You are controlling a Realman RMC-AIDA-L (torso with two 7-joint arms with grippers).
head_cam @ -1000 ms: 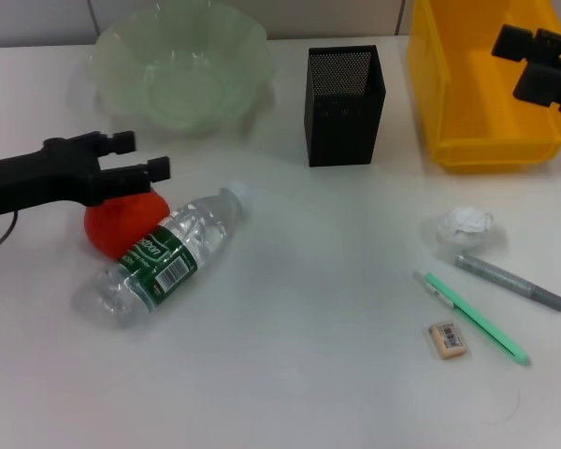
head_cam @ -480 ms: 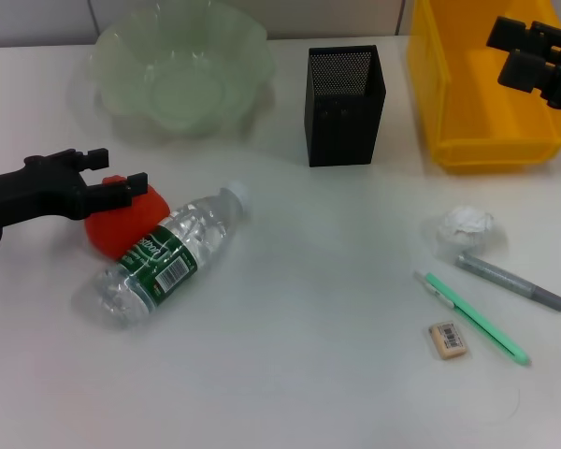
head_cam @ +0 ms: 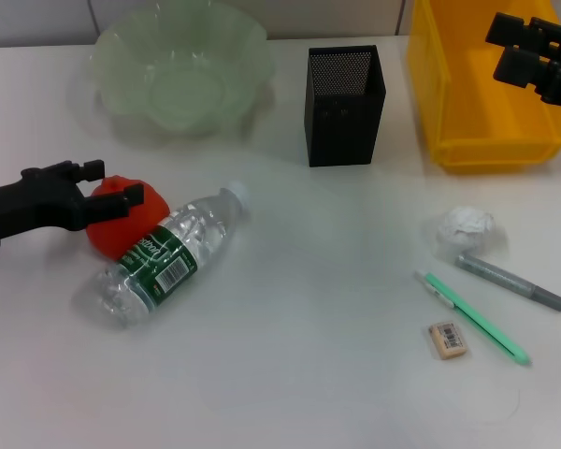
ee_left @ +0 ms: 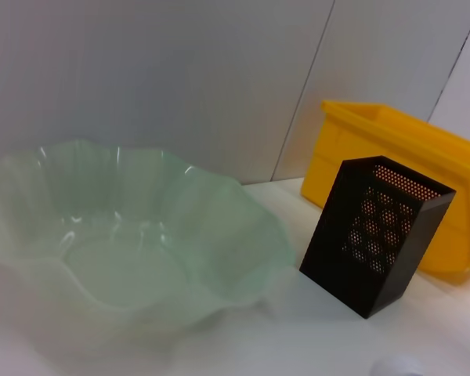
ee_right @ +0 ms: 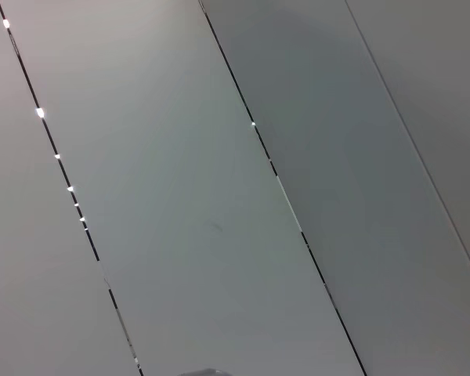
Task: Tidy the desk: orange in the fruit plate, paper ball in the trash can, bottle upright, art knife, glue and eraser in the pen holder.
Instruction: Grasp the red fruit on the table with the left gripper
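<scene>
Head view: my left gripper (head_cam: 112, 182) reaches in from the left edge of the frame, its two black fingers open over the orange's upper left, one above the fruit's top and one across its front; I cannot tell whether they press it. The orange rests on the desk (head_cam: 299, 374) at centre left, touching the bottle (head_cam: 164, 254), which lies on its side with its cap toward the middle of the frame. The fruit plate (head_cam: 178, 65) stands at upper left, the pen holder (head_cam: 344, 105) at upper centre, the trash can (head_cam: 477, 84) at upper right. My right gripper (head_cam: 519, 49) hangs at the upper right edge over the trash can, fingers parted with nothing between them. At lower right the paper ball (head_cam: 466, 226) sits above a grey pen (head_cam: 511, 282), a green art knife (head_cam: 475, 316) and the eraser (head_cam: 448, 339)

Left wrist view: the fruit plate (ee_left: 125, 251) fills the left of the frame, the pen holder (ee_left: 376, 235) stands right of it, the trash can (ee_left: 407, 172) behind

Right wrist view: only grey wall panels (ee_right: 219, 196) with dark seams
</scene>
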